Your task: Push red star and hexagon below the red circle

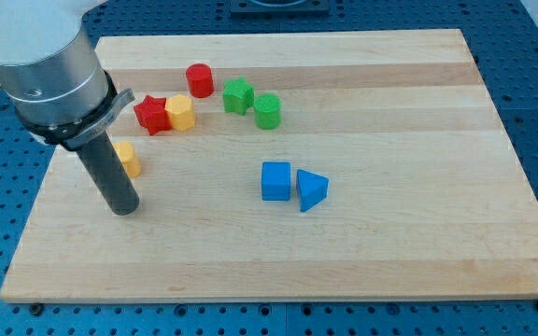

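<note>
The red star (151, 114) lies at the view's upper left, touching a yellow hexagon (181, 112) on its right. The red circle, a short cylinder (199, 78), stands just above and to the right of them. My tip (122, 209) rests on the board at the view's left, below the red star and well apart from it. A second yellow block (130, 160) sits right beside the rod, partly hidden by it; its shape is unclear.
A green star (238, 95) and a green cylinder (267, 110) sit right of the red circle. A blue cube (276, 180) and a blue triangle (311, 189) lie mid-board. The wooden board (418, 233) has edges on all sides.
</note>
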Robot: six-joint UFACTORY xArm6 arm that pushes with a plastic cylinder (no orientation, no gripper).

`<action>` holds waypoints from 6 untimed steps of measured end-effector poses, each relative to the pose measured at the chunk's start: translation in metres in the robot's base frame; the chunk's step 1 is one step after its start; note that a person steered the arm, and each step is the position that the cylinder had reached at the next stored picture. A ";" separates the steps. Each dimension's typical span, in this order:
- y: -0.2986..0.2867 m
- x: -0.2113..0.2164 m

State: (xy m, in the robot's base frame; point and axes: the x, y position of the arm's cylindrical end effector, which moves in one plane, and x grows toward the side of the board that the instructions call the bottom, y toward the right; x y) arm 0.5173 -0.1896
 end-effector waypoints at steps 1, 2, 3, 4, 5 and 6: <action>-0.019 -0.001; -0.043 -0.013; -0.088 -0.071; -0.061 -0.100; -0.011 -0.102; -0.009 -0.136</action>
